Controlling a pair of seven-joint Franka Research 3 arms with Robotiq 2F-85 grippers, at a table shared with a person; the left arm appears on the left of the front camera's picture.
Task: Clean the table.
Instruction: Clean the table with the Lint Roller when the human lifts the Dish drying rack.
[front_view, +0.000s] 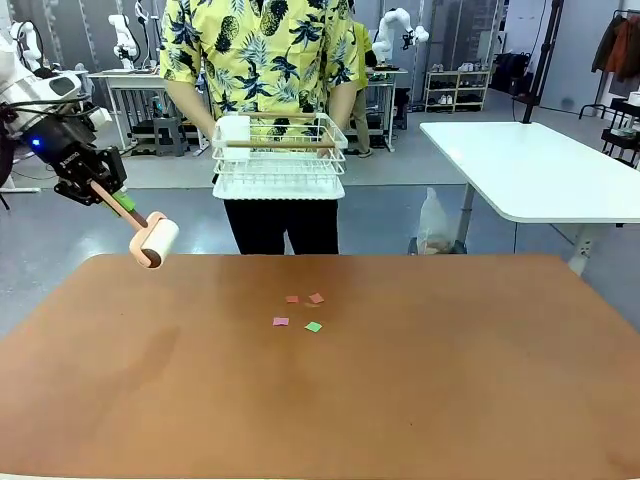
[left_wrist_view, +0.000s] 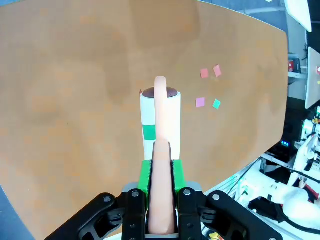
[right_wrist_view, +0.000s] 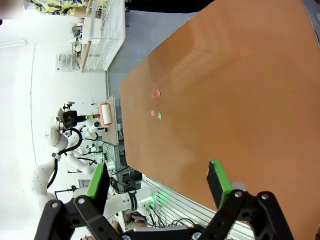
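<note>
Clamps the roller's (front_view: 155, 241) peach handle tight between the pads of the left gripper (left_wrist_view: 161, 165), clear of the table (front_view: 420, 400), near its far left corner. Keeps the right gripper (right_wrist_view: 157, 180) spread wide above the table. Shows four scraps (front_view: 300, 312) clustered mid-table. Faces a person (front_view: 262, 50) holding a basket (front_view: 280, 165).

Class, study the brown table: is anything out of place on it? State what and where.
Near the middle of the table lie scattered bits: two orange-red scraps, a pink scrap and a green scrap, litter on a plain top. The lint roller held by the left end effector hangs over the far left corner.
</note>
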